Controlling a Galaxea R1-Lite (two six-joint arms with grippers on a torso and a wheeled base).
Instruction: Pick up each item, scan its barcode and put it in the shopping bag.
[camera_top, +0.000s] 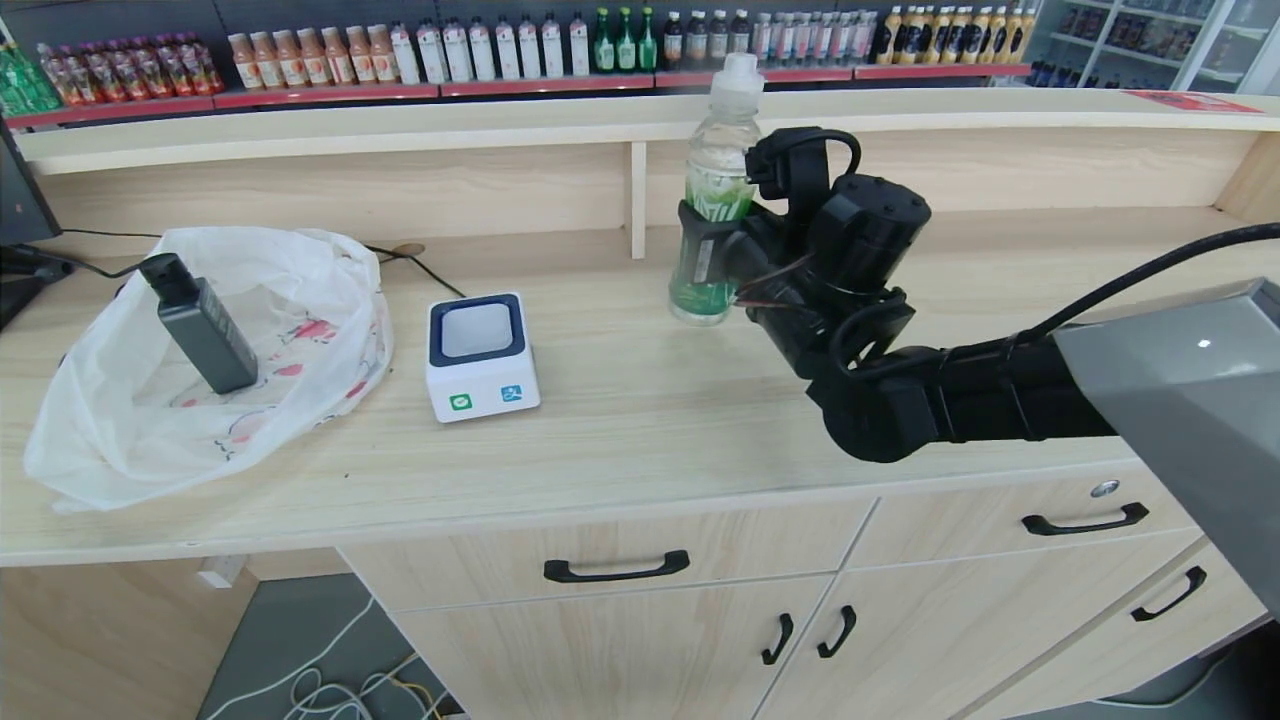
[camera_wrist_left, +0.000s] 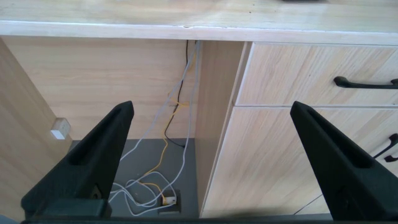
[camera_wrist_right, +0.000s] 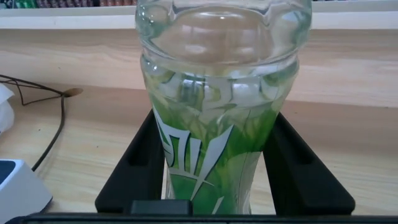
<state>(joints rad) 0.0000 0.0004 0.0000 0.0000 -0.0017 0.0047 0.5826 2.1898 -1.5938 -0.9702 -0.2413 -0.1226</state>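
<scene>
bottle held on the right, left tool wide

our right gripper (camera_top: 703, 250) is clamped on a clear drink bottle (camera_top: 716, 170) with a green label and a white cap. one finger sits on each side of the bottle's lower half. the bottle stands upright over the far part of the wooden counter (camera_top: 640, 420), right of the scanner. we cannot tell whether its base touches the wood. in the right wrist view the bottle (camera_wrist_right: 217, 124) rises between the two dark fingers (camera_wrist_right: 134, 168).

our left gripper (camera_wrist_left: 211, 168) hangs low in front of the cabinet, below the counter edge. its jaws are spread wide, with nothing between them. behind it loose cables (camera_wrist_left: 155, 180) run down to the floor.

the white scanner (camera_top: 481, 355) sits near the middle of the counter, window up. just left of it lies the white shopping bag (camera_top: 330, 290), open at the top. a dark grey container (camera_top: 200, 325) with a black cap lies tilted inside it. a shelf of drinks (camera_top: 520, 45) runs along the back.
</scene>
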